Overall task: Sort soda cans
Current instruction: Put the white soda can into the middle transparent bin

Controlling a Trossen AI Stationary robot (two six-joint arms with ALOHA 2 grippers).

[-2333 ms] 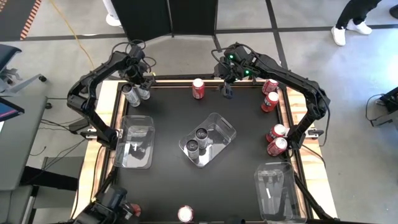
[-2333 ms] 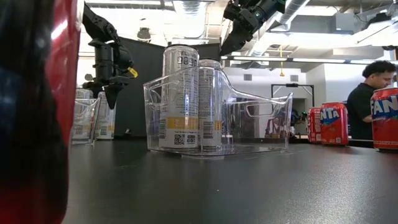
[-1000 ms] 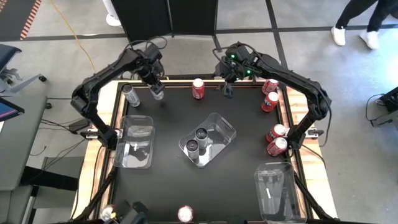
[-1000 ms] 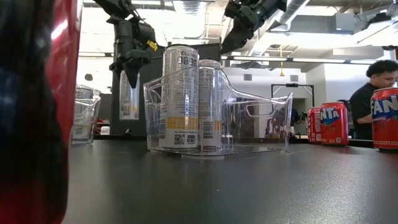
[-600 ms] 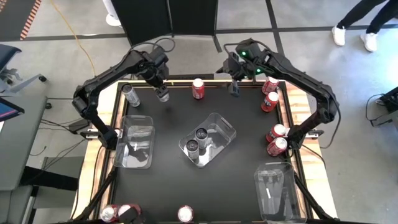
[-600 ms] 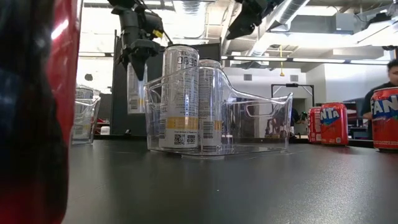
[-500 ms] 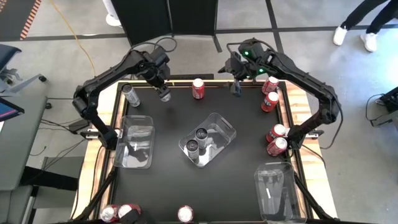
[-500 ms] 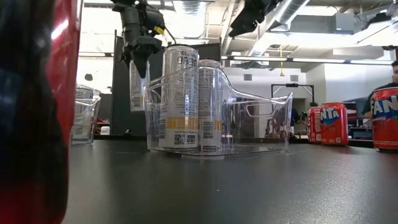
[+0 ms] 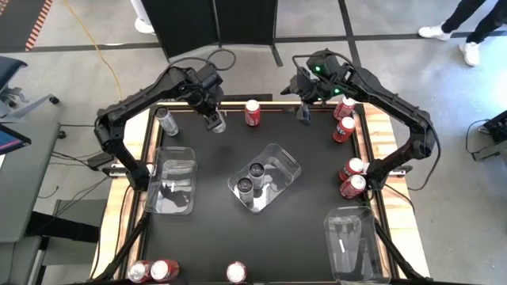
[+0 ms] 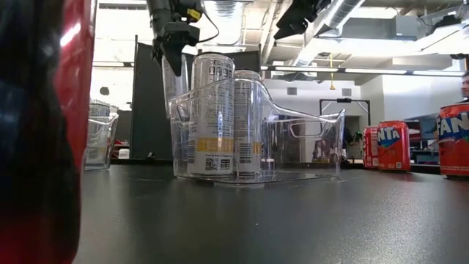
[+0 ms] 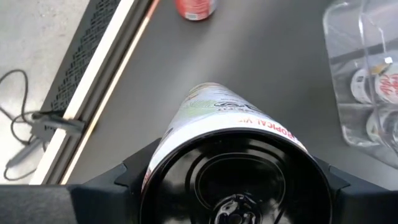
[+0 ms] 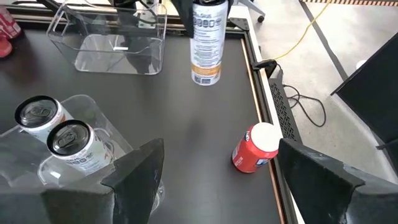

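Currently the left gripper (image 9: 214,120) is raised over the table's far edge, its fingers closed round a silver-grey can (image 9: 216,124). The right wrist view shows this can (image 12: 208,38) hanging upright, clear of the black tabletop (image 9: 214,237); the left wrist view looks down its length, dark top nearest the camera. Open black surface lies between the held can and the centre tray (image 9: 268,177).

The right gripper (image 9: 303,115) hovers near the far edge, just right of a red can (image 9: 253,112); fingers spread apart, nothing between them. That red can stands close to the far rim.

Centre tray, clear plastic, set at an angle: two silver-grey cans (image 9: 251,176) upright inside, side by side, touching or nearly so. Bare table on all sides of it.

Left side: a second clear tray (image 9: 171,180) beside the left rim; contents cannot be made out. One silver-grey can (image 9: 166,121) lies near the far left corner, well apart from the held one.

Right side: two red cans (image 9: 344,119) at the far right corner, two more red cans (image 9: 352,176) along the right rim. A third clear tray (image 9: 349,243) sits at the near right corner.

Near edge: two red cans (image 9: 152,271) at the left corner, one red can (image 9: 236,273) at mid-edge.
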